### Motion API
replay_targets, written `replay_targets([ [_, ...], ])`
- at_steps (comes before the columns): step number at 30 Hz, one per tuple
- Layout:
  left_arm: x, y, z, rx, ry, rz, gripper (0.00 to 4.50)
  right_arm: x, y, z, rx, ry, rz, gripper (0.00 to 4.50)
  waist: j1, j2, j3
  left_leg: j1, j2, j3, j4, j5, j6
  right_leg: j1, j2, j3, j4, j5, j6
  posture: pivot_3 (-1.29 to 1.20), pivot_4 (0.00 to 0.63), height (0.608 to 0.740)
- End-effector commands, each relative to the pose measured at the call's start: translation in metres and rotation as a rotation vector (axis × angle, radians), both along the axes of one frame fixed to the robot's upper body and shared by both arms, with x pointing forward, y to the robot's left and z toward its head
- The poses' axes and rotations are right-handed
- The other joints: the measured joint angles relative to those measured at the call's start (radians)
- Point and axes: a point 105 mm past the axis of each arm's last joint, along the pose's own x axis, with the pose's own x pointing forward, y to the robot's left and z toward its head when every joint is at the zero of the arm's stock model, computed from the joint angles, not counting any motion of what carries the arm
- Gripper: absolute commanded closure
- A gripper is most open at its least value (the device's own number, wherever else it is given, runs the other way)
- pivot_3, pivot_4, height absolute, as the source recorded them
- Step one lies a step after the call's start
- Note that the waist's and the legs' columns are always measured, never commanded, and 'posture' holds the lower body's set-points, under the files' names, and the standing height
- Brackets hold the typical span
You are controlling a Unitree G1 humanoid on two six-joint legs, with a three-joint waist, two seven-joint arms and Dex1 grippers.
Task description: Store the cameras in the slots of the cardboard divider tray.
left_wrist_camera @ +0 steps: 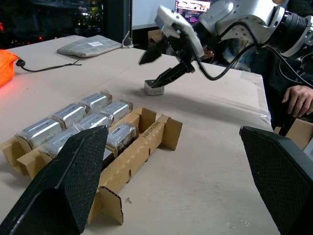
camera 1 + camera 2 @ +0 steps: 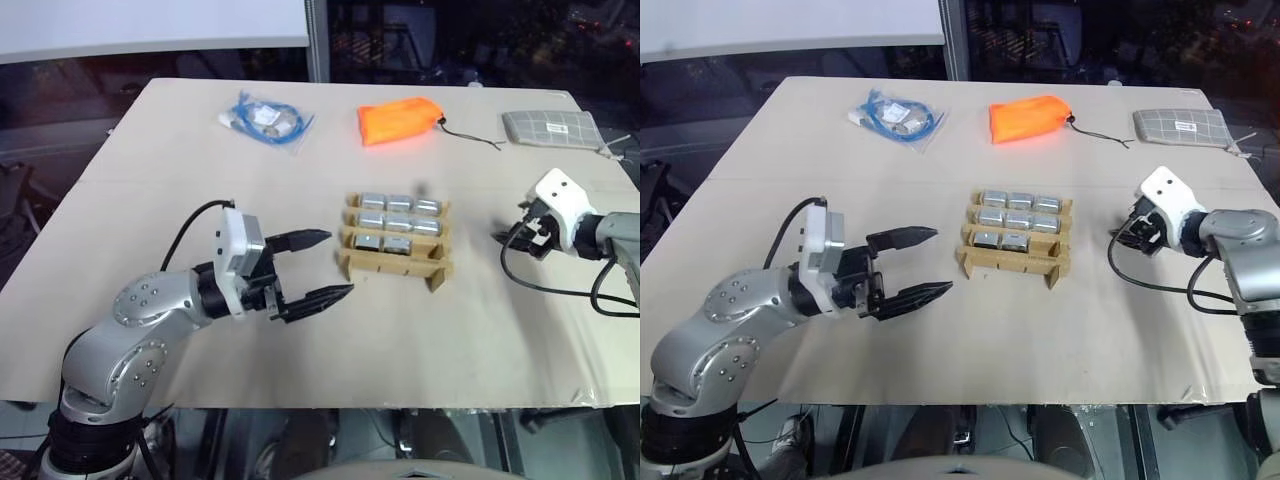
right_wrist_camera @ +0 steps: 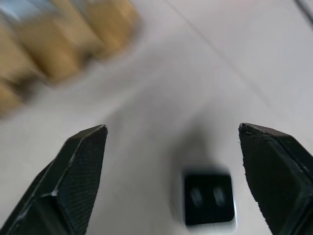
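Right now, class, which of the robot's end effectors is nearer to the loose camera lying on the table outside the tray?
Right. The right end effector hangs open directly over the loose camera; the left end effector sits across the cardboard divider tray from it.

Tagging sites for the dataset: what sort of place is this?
Probably a lab or office after hours: a plain work table, a lit computer screen behind it, dark windows, and a seated person's hand beside the table.

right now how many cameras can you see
9 cameras. Eight sit in the cardboard divider tray: three in the far row, three in the middle, two nearest. One lies on the table by the open right gripper.
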Motion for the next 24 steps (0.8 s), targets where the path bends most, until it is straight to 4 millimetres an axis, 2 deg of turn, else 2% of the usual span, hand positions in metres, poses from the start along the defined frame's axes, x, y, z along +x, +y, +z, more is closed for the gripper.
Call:
replay_targets([
  [1, -0.005, -0.004, 0.008, -0.011, -0.045, -0.02, 0.0, 0.009, -0.019, 0.006, -0.012, -0.008, -0.104, 0.41, -0.003, 0.0, 0.0, 0.0, 0.0, 0.0, 0.0, 0.0, 0.0, 0.0, 0.0, 0.0, 0.0, 0.0, 0.0, 0.0, 0.15, 0.74],
  [4, -0.005, -0.004, 0.008, -0.012, -0.046, -0.022, 0.0, 0.013, -0.027, -0.006, -0.007, 0.043, -0.157, 0.41, -0.007, 0.0, 0.0, 0.0, 0.0, 0.0, 0.0, 0.0, 0.0, 0.0, 0.0, 0.0, 0.0, 0.0, 0.0, 0.0, 0.15, 0.74],
  [9, -0.005, -0.003, 0.009, -0.011, -0.045, -0.023, 0.0, 0.017, -0.028, -0.015, 0.015, 0.083, -0.17, 0.41, -0.007, 0.0, 0.0, 0.0, 0.0, 0.0, 0.0, 0.0, 0.0, 0.0, 0.001, 0.0, 0.0, 0.0, 0.0, 0.0, 0.15, 0.74],
  [12, -0.004, -0.003, 0.009, -0.014, -0.042, -0.026, 0.0, 0.016, -0.025, -0.021, 0.025, 0.11, -0.153, 1.21, -0.007, 0.0, 0.0, 0.0, 0.0, 0.0, 0.0, 0.0, 0.0, 0.0, 0.001, 0.0, 0.0, 0.0, 0.0, 0.0, 0.15, 0.74],
  [14, -0.004, -0.004, 0.01, -0.016, -0.04, -0.028, 0.0, 0.015, -0.023, -0.023, 0.028, 0.114, -0.148, 2.18, -0.007, 0.0, 0.0, 0.0, 0.0, 0.0, 0.0, 0.0, 0.0, 0.0, 0.001, 0.001, 0.0, 0.0, 0.0, 0.0, 0.15, 0.74],
  [15, -0.003, -0.004, 0.01, -0.017, -0.039, -0.028, 0.0, 0.015, -0.023, -0.023, 0.023, 0.106, -0.15, 2.48, -0.008, -0.001, 0.0, 0.0, 0.0, 0.0, 0.0, 0.0, 0.0, 0.0, 0.001, 0.001, 0.0, 0.0, 0.0, 0.0, 0.15, 0.74],
  [17, 0.003, -0.005, 0.012, -0.043, -0.023, 0.01, 0.0, 0.015, -0.019, -0.016, 0.026, 0.058, -0.115, 2.54, -0.008, -0.001, 0.0, 0.001, 0.0, 0.0, 0.0, 0.0, 0.0, 0.0, 0.0, 0.001, 0.0, 0.0, 0.0, 0.0, 0.15, 0.74],
  [21, 0.01, -0.014, 0.021, -0.13, 0.089, 0.015, 0.0, 0.003, 0.009, 0.019, -0.051, -0.166, 0.089, 2.54, -0.004, 0.0, 0.0, 0.0, 0.0, 0.0, 0.0, 0.0, 0.0, 0.0, 0.001, 0.001, 0.001, 0.0, 0.001, 0.0, 0.15, 0.74],
  [24, 0.029, -0.025, 0.032, -0.225, 0.295, 0.005, 0.0, -0.031, 0.059, 0.049, -0.058, -0.326, 0.307, 2.54, 0.0, 0.002, 0.001, -0.001, 0.0, -0.003, 0.0, 0.0, 0.0, 0.0, 0.001, -0.001, 0.001, 0.0, 0.001, 0.0, 0.15, 0.74],
])
